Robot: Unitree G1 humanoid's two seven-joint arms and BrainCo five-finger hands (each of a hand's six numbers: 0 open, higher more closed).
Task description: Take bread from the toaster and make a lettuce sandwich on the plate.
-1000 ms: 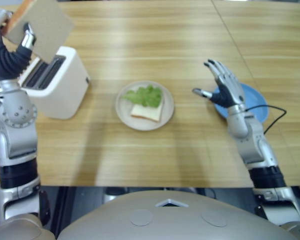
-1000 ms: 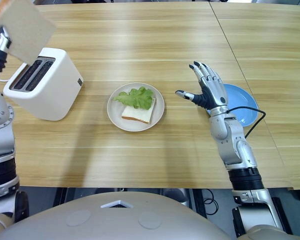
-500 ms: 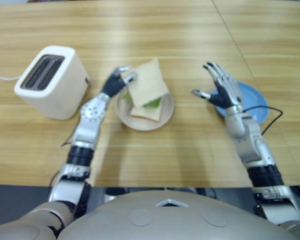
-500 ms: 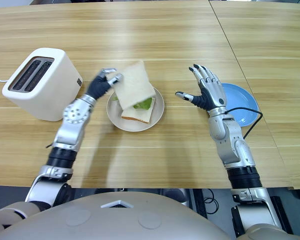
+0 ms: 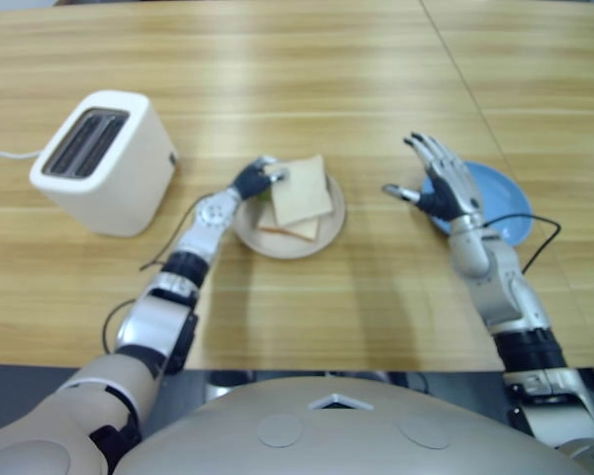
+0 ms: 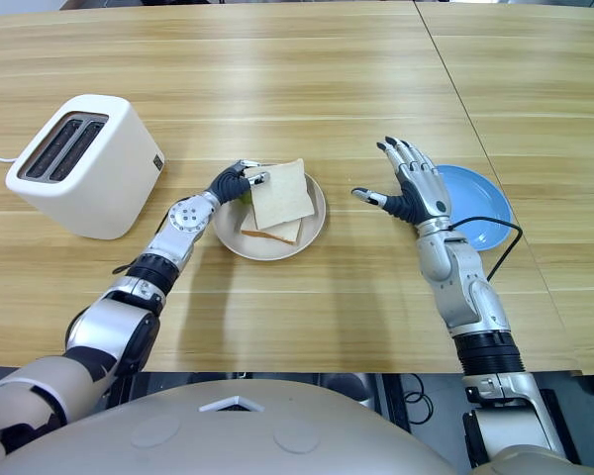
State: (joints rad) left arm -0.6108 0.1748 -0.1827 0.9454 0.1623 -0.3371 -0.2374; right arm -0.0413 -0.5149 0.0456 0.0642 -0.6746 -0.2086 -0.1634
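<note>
Left of the plate my left hand grips the bread slice, laid over the lower slice — resting, I think. Right of it, my right hand hovers, fingers spread.

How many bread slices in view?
2. The top slice, held by the left hand, sits over the bottom slice on the plate. The toaster slots look dark; a slice deep inside could be hidden.

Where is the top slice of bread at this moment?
The top bread slice lies over the lower slice on the plate, mid-table, right of the toaster. The left hand grips its left edge.
</note>
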